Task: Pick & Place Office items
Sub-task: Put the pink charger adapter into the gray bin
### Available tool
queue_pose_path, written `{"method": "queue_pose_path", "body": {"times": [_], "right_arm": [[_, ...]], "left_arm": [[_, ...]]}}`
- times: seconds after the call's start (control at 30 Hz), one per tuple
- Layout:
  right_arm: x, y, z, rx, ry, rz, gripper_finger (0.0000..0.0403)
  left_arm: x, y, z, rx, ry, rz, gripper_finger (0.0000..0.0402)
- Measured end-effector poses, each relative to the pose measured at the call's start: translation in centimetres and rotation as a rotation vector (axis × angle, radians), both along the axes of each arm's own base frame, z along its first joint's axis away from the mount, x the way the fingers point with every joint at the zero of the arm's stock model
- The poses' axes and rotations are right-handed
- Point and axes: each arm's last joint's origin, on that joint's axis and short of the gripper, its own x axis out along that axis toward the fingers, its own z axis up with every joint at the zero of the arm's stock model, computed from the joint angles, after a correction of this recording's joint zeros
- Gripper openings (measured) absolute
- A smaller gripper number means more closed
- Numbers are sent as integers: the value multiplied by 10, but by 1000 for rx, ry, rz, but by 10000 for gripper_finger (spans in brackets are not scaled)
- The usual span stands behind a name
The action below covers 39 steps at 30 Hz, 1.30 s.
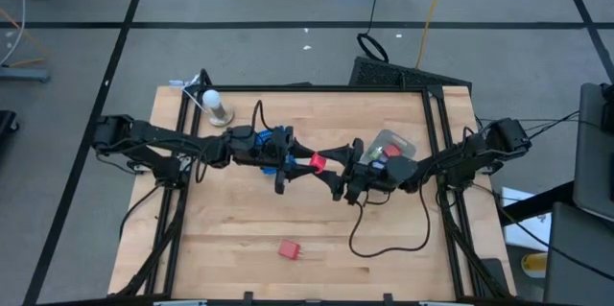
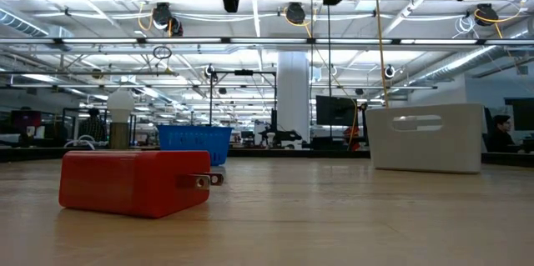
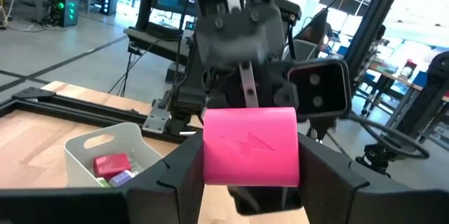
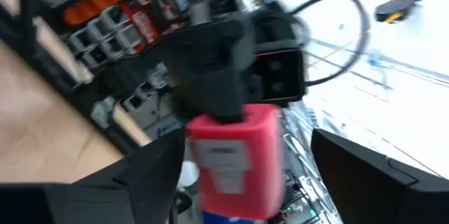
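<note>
A pink-red block [image 1: 316, 161] with a lightning mark [image 3: 250, 145] hangs high over the middle of the table. My left gripper [image 1: 305, 159] comes from the table's left and is shut on it. Facing it from the right, my right gripper [image 1: 334, 164] is open. In the right wrist view its fingers [image 4: 158, 175] stand on either side of the block [image 4: 235, 157] with a gap showing. A red plug-in charger [image 1: 289, 249] lies flat on the wood near the front edge [image 2: 133, 183]. My left gripper pinches the block's two opposite sides [image 3: 210, 155] between its two fingers. The fingers [image 3: 175, 175] lie level and come from the table's left. The block is lifted clear of the table, its marked face toward the left wrist camera and its far end toward my right gripper.
A grey bin [image 1: 395, 143] holding a red piece and small bits [image 3: 112, 166] stands under my right arm. A blue basket [image 2: 193, 143] sits under my left arm [image 1: 271, 143]. A white bulb on a base [image 1: 216, 105] stands at the far left.
</note>
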Motion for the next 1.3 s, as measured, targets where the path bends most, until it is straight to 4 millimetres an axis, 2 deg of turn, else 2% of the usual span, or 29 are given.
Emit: {"method": "queue_pose_path", "body": {"times": [0.1,0.27,0.63,1.07,1.3], "right_arm": [[3,-2,-4,-6,58,-5,282],[5,-9,-3,64,39,-12,247],[4,-6,-4,44,51,-6,172],[3,1,-6,23,77,7,169],[3,2,-6,57,75,16,167]], "left_arm": [[0,0,0,0,-1,-3,186],[1,0,-1,0,2,-4,186],[3,0,-4,-16,12,-5,186],[3,-1,-5,11,15,-11,188],[3,-1,-5,39,13,-10,218]]}}
